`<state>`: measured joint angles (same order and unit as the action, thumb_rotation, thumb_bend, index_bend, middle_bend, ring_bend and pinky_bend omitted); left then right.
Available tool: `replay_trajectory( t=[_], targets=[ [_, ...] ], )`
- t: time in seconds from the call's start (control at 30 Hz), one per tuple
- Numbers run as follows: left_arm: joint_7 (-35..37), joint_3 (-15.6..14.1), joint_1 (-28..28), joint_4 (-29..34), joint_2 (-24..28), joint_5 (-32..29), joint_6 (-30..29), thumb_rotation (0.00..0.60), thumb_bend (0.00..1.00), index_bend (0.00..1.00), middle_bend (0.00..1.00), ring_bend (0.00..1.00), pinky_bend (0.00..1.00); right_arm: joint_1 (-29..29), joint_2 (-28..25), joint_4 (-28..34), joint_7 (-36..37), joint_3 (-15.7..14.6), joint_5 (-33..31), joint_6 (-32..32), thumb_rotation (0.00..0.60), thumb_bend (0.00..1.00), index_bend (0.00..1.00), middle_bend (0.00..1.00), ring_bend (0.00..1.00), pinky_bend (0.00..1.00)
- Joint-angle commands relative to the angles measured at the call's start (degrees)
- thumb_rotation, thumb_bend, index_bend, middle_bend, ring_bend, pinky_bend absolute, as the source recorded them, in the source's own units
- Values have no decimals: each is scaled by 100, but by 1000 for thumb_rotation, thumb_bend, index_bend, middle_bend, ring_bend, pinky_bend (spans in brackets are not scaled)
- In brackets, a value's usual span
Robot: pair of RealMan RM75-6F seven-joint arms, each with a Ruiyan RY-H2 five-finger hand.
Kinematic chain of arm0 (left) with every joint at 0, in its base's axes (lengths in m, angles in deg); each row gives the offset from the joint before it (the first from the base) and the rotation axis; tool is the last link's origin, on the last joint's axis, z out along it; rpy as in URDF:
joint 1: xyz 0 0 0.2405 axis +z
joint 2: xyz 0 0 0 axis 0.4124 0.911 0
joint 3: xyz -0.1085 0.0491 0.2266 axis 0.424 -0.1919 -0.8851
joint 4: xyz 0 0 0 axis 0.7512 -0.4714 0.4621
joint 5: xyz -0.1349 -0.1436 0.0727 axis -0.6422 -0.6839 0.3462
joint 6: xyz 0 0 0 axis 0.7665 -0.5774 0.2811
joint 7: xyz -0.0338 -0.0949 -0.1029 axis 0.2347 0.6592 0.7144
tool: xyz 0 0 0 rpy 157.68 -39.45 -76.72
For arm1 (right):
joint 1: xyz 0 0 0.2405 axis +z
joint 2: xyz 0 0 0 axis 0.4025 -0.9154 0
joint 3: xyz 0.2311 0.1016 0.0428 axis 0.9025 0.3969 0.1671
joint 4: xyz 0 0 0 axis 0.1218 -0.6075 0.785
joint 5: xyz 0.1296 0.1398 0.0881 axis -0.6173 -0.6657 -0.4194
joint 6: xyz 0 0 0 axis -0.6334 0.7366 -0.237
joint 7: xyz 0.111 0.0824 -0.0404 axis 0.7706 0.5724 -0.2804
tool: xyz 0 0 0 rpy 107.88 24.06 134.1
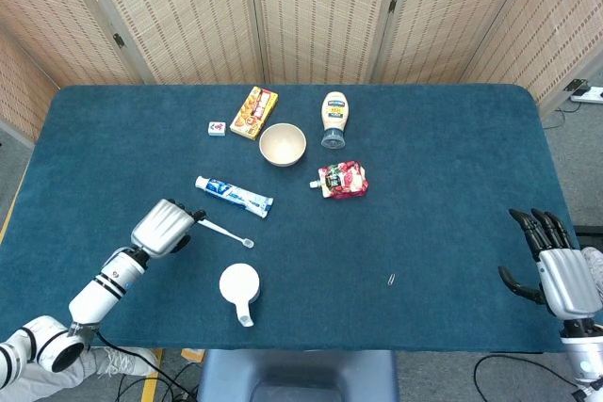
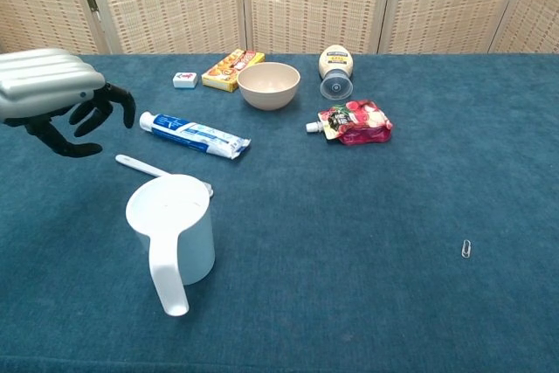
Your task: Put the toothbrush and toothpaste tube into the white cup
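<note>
The white toothbrush [image 1: 223, 230] lies flat left of centre, its handle end under my left hand [image 1: 165, 227], which hovers just above it with fingers apart and holds nothing. In the chest view that left hand [image 2: 61, 93] sits left of the toothbrush [image 2: 144, 166]. The blue and white toothpaste tube [image 1: 233, 195] lies just beyond the brush, also seen as the tube [image 2: 194, 134]. The white cup [image 1: 239, 285] with a long handle stands nearer the front edge; the cup [image 2: 172, 231] partly hides the brush head. My right hand [image 1: 551, 266] stays at the table's right front edge, fingers spread.
At the back are a beige bowl [image 1: 282, 144], a yellow snack box [image 1: 253, 112], a small white box [image 1: 218, 128], a mayonnaise bottle [image 1: 334, 119] lying down, and a red pouch [image 1: 343, 180]. A paper clip [image 1: 391, 279] lies front right.
</note>
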<state>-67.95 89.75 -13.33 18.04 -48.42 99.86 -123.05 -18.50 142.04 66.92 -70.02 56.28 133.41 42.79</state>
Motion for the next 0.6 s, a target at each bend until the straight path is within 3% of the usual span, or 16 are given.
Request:
replay_trajectory(
  t=[0.03, 0.17, 0.6],
  targets=[
    [12, 8, -148, -159, -154, -104, 179, 600, 375, 381, 809, 727, 726, 5, -1, 7, -7, 0, -1, -7, 600, 230, 93, 132, 52, 34],
    [-137, 11, -368, -381, -373, -202, 427, 600, 375, 373, 889, 808, 805, 7, -3, 23, -21, -2, 17, 6, 600, 230, 93, 132, 52, 34],
    [-141, 1, -829, -1105, -1060, -600, 945, 600, 354, 427, 913, 830, 812, -39, 5, -13, 9, -15, -68, 10, 600, 230, 93, 132, 54, 34]
  ],
)
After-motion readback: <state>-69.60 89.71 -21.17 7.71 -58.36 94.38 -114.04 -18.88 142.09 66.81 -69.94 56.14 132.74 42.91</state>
